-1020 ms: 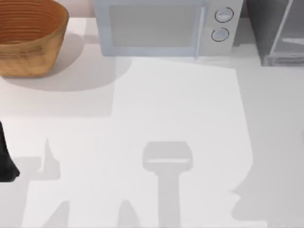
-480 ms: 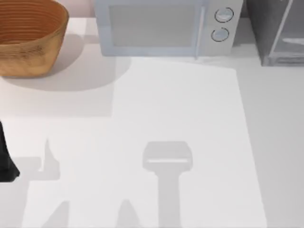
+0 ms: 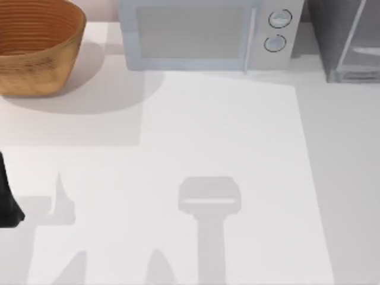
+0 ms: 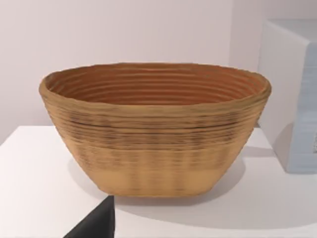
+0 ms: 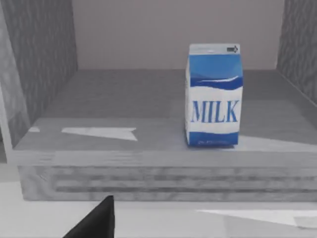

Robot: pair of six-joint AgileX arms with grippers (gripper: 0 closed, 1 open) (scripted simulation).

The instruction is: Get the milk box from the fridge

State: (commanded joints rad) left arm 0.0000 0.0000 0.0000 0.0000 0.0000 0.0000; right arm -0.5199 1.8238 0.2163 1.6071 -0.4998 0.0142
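The milk box (image 5: 214, 94), blue and white with MILK printed on it, stands upright on the floor of the fridge (image 5: 44, 59), close to its front edge, in the right wrist view. The interior is open toward my right gripper, which faces it from a little way off and does not touch the carton. A dark part of that gripper (image 5: 94, 222) shows at the frame's lower edge. From above, the fridge (image 3: 341, 41) stands at the table's far right corner. My left arm (image 3: 7, 202) is parked at the table's left edge.
A woven brown basket (image 3: 35, 47) sits at the far left, also facing the left wrist camera as the basket (image 4: 153, 129). Between basket and fridge stands a pale grey microwave (image 3: 202, 32) with two round knobs. The white table (image 3: 225, 130) stretches in front of them.
A shadow bulge at the table's lower right has drawn away to the right and is gone. Left arm, basket, microwave and fridge have not moved.
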